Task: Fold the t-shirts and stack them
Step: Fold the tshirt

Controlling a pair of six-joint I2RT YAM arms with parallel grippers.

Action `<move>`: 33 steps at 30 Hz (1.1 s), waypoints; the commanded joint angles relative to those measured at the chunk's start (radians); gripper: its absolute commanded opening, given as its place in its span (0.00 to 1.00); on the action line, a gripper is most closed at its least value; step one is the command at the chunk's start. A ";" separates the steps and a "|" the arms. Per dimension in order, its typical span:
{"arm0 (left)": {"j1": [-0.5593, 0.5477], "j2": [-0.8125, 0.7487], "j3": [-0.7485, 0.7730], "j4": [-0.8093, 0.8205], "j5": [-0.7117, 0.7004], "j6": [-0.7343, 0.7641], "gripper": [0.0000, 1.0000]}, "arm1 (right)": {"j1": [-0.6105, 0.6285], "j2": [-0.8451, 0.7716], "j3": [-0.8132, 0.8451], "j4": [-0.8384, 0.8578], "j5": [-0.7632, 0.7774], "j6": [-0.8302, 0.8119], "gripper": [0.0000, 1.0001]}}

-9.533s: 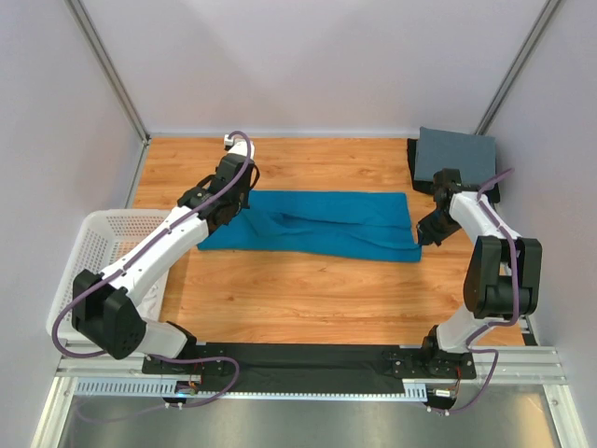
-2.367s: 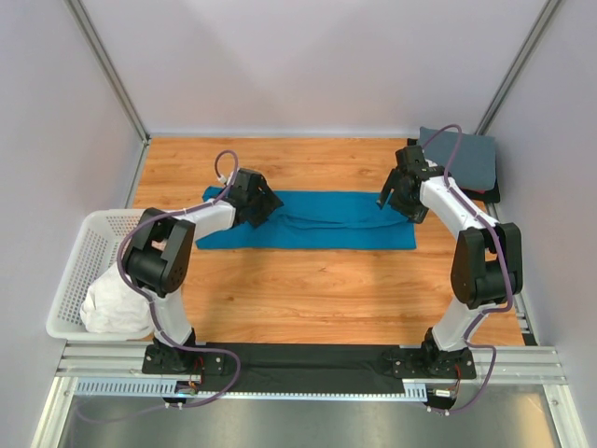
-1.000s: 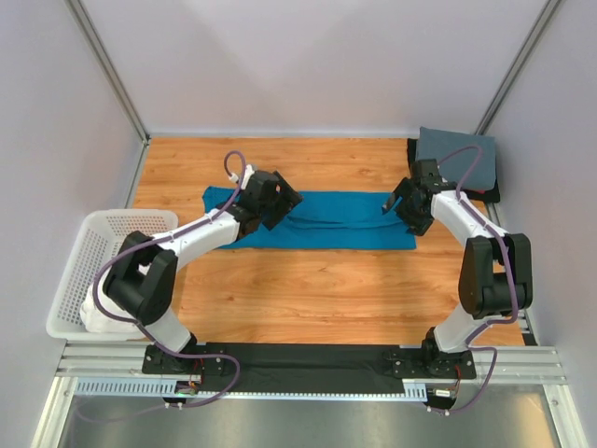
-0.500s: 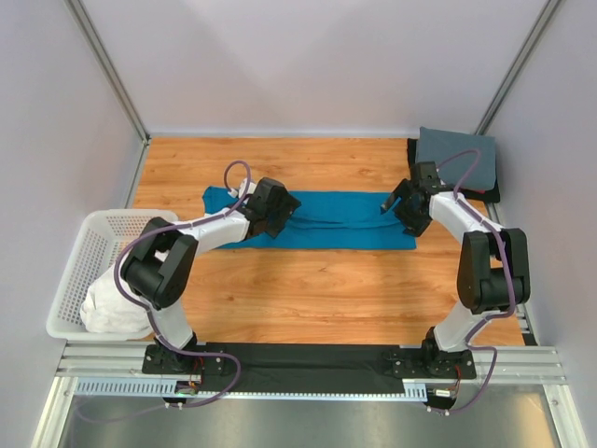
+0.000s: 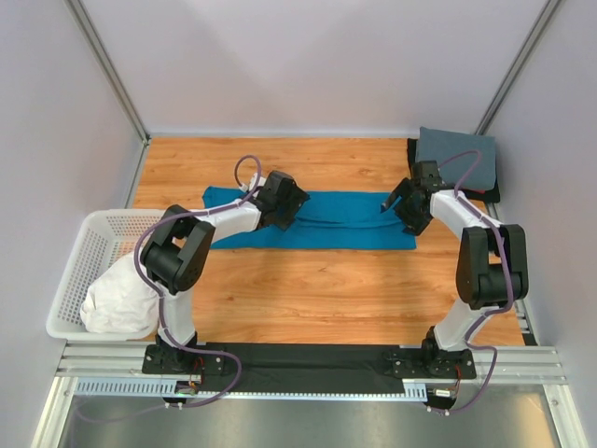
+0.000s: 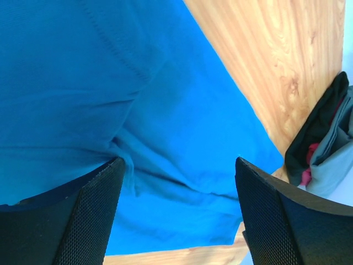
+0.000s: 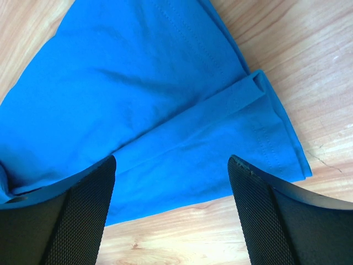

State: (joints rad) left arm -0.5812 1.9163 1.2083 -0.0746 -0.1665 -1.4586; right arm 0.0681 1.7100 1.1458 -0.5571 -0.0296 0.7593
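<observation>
The teal shirt (image 5: 345, 226) lies as a long folded strip across the middle of the table (image 5: 326, 299), running left to right. The left gripper (image 5: 283, 200) is over its left part, jaws wide apart and holding nothing. In the left wrist view a soft crease of cloth sits between the fingers (image 6: 91, 215). The right gripper (image 5: 408, 207) is over the strip's right end, equally wide open and empty, with the doubled hem and bare wood beneath it. Whether either touches the cloth cannot be told. In the far right corner, just behind the right arm, the grey shirt (image 5: 457, 157) sits folded on a dark shirt (image 6: 322, 110), with a red shirt (image 6: 310, 157) peeking between them. At the near left, the basket (image 5: 79, 252) holds a bunched white shirt (image 5: 119, 301), beside the left arm's elbow.
</observation>
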 commanded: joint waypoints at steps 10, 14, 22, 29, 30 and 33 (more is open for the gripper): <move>0.003 0.072 0.096 0.036 -0.068 -0.037 0.86 | -0.014 0.030 0.072 0.045 0.007 0.006 0.83; 0.011 0.053 0.102 0.019 -0.126 -0.022 0.85 | -0.017 0.049 0.092 0.054 0.008 0.002 0.83; 0.020 0.039 0.112 -0.008 -0.234 0.024 0.86 | -0.016 0.094 0.109 0.075 -0.007 0.015 0.82; 0.021 0.013 0.099 0.055 -0.209 0.112 0.86 | -0.019 0.141 0.161 0.077 0.010 0.017 0.82; 0.021 0.006 0.097 0.062 -0.209 0.154 0.85 | -0.021 0.146 0.176 0.080 0.010 0.018 0.83; 0.020 -0.023 0.102 0.052 -0.241 0.220 0.85 | -0.019 0.168 0.198 0.091 0.014 0.024 0.82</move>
State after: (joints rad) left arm -0.5613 1.9736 1.2869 -0.0647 -0.3531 -1.3441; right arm 0.0540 1.8587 1.2877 -0.5121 -0.0338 0.7639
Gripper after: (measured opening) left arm 0.854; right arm 0.825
